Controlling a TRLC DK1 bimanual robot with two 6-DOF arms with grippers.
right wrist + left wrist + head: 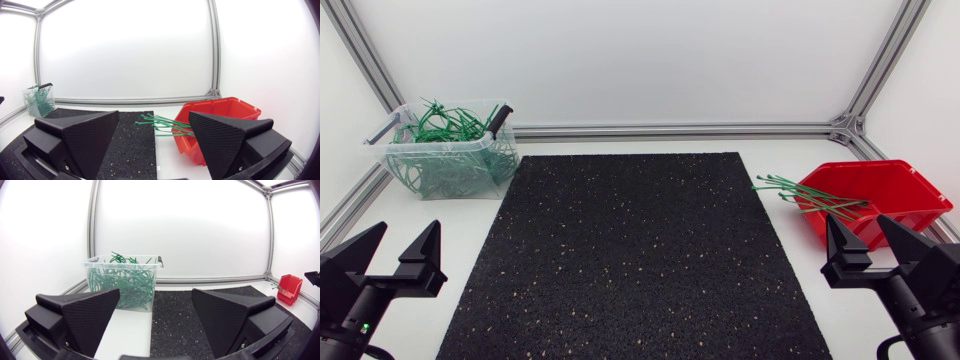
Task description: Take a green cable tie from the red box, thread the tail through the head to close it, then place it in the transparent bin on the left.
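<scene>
On white table (440, 215), black speckled mat (630, 250)

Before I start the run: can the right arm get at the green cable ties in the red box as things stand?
Probably yes. The right gripper is open and empty, close beside the red box, and the cable ties poke out over its low edge with nothing across them.

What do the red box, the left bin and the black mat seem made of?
Red box: probably glossy moulded plastic, opaque. Transparent bin: clear plastic, ties visible through its walls. Black mat: likely rubber granulate, matte, with pale specks.
</scene>
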